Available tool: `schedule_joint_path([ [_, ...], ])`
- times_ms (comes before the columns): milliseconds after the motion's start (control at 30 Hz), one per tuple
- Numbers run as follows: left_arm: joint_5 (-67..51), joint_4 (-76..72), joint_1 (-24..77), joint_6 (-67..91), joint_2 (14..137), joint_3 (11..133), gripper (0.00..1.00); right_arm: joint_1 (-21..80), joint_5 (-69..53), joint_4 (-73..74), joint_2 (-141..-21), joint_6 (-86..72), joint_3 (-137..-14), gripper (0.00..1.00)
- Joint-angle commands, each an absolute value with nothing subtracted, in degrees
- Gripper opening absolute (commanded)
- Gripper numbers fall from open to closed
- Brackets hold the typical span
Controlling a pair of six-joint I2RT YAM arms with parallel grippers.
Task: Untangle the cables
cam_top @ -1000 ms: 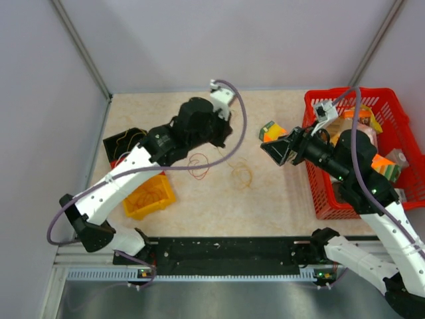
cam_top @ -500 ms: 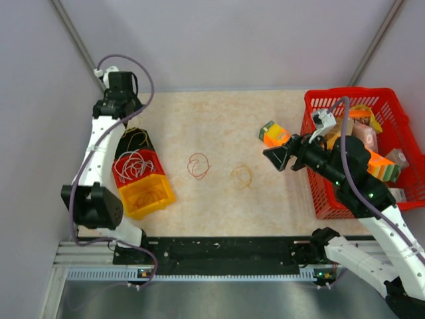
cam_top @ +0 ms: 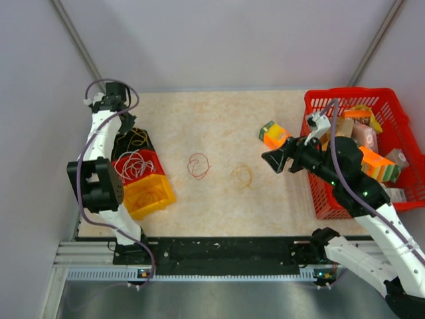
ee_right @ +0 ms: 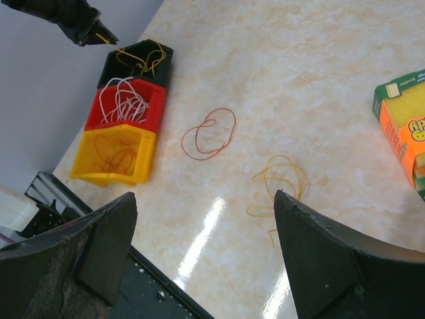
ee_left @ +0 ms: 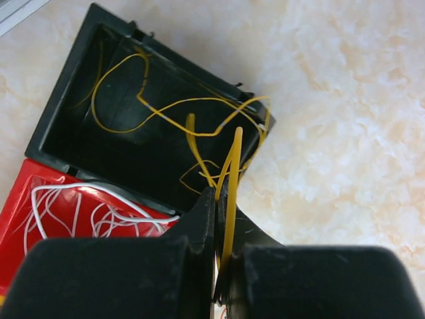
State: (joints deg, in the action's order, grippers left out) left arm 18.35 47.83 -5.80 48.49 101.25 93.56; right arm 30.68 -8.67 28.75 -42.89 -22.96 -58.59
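Note:
My left gripper [ee_left: 221,189] is shut on a thin yellow cable [ee_left: 232,166] and holds it over the right edge of the black bin [ee_left: 63,116], where more yellow cable [ee_left: 143,100] lies. In the top view the left gripper [cam_top: 127,123] is at the far left, above the black bin [cam_top: 133,139]. A red cable loop [cam_top: 198,166] and an orange-yellow cable loop [cam_top: 242,175] lie loose on the table. My right gripper [cam_top: 271,158] is open and empty, above the table to the right of them; its view shows the red loop [ee_right: 209,133] and the orange-yellow loop [ee_right: 282,183].
A red bin [cam_top: 136,165] holds white cables and a yellow bin [cam_top: 149,193] holds orange-red cables, both in front of the black bin. A red basket [cam_top: 319,193] full of packages stands at the right. A green-orange sponge pack [cam_top: 273,135] lies beside it.
My left arm has swung from the table's middle to the far left, ending over the black bin with the yellow cable. The right gripper has barely moved.

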Motion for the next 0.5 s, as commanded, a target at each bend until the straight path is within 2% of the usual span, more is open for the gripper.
schedule_joint_path([
  [0,21.7,46.1,-8.0,53.3,98.1,90.4,0.00,30.1,-8.7,26.6,-42.6,-22.8,-57.8,0.83],
  [267,16.5,41.7,-12.5,58.1,96.1,82.1,0.00,30.1,-10.5,25.2,-42.6,-24.3,-56.7,0.83],
  [300,15.7,41.7,-12.9,58.4,96.0,81.9,0.04,30.1,-10.6,25.1,-42.6,-24.8,-56.5,0.83],
  [467,13.0,40.9,-13.5,58.5,95.3,81.5,0.45,30.1,-11.4,24.3,-42.5,-25.6,-55.5,0.82],
])
